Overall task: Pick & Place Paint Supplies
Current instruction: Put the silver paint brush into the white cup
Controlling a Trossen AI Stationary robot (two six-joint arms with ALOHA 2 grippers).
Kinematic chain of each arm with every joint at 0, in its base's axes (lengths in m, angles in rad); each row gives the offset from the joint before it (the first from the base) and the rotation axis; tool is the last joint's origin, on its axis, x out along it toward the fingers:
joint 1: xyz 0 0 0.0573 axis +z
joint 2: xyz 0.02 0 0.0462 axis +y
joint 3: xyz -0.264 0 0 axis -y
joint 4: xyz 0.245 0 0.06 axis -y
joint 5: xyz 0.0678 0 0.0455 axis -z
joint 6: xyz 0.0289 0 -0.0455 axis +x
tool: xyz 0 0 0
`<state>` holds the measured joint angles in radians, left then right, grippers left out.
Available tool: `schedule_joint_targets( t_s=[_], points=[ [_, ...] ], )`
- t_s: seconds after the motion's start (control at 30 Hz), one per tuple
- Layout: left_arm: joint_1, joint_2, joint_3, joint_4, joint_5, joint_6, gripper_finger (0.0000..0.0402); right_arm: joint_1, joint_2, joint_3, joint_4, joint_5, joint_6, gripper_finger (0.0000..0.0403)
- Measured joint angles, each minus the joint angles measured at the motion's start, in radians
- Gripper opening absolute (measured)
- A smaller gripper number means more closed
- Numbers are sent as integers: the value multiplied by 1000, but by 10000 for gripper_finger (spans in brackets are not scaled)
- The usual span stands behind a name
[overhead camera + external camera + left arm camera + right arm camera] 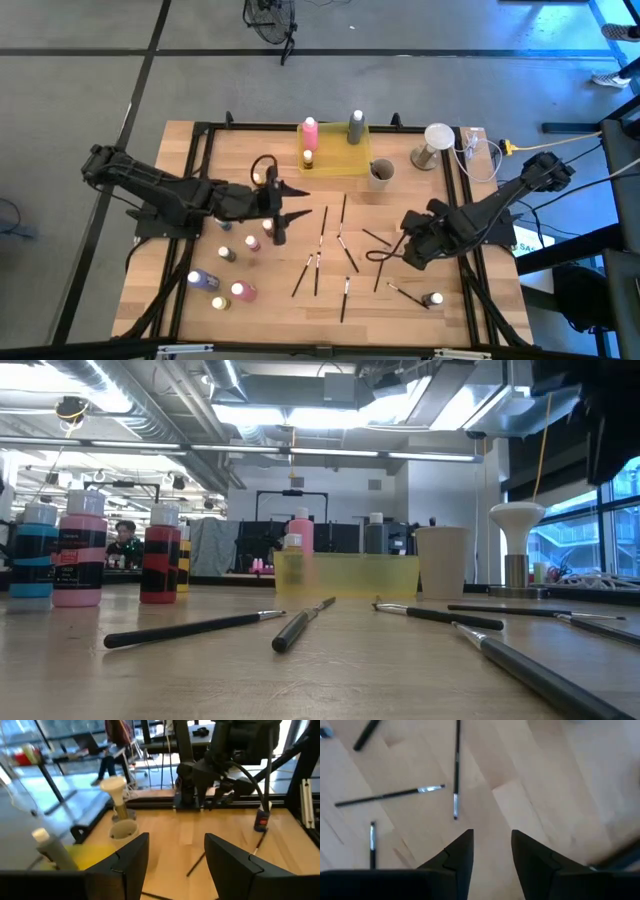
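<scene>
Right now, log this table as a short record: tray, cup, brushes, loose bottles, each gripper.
tray: yellow tray at the table's far edge, holding a pink bottle, a grey bottle and a small pale-capped one
cup: cup beside the tray, a brush inside
brushes: brushes scattered flat mid-table, one in the cup
loose bottles: cluster near the front left
left gripper: left gripper open, empty, above the table left of centre
right gripper: right gripper open, empty, above bare wood near the brushes
</scene>
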<state>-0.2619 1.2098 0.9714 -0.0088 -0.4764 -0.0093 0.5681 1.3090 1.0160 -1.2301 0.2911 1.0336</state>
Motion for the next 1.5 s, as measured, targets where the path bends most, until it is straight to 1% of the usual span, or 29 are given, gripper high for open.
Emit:
schedule_joint_targets(
  t_s=[0.03,0.17,0.37,0.5,0.63,0.7,0.8,0.97,1.17,1.27,1.37,1.43,1.5],
  points=[
    [6,0,0,-7,16,-13,187,-2,0,-21,39,-5,-4,133],
    [22,0,0,2,69,-27,187,-6,0,-97,169,-99,-55,133],
    [44,1,0,45,68,-60,187,-11,0,-210,320,-123,-102,133],
    [44,15,0,47,58,-79,187,-12,0,-271,417,-165,-126,133],
    [48,23,0,60,50,-62,187,-12,0,-275,397,-243,-133,133],
    [57,23,0,58,50,-62,187,-12,0,-272,390,-260,-133,133],
    [70,24,0,59,50,-82,187,-12,0,-270,405,-262,-154,133],
    [76,24,0,58,65,-85,187,-17,0,-270,427,-254,-252,133],
    [76,24,0,34,101,-52,187,-51,3,-269,462,-265,-264,133],
    [84,24,0,7,36,-96,187,-60,18,-269,468,-273,-264,133],
    [103,24,0,-37,-26,-77,187,-63,38,-269,468,-277,-279,133],
    [119,24,0,-60,-29,-65,187,-71,49,-269,463,-271,-291,133],
    [130,24,0,-66,-20,-57,187,-78,60,-269,462,-239,-299,133]
  ],
)
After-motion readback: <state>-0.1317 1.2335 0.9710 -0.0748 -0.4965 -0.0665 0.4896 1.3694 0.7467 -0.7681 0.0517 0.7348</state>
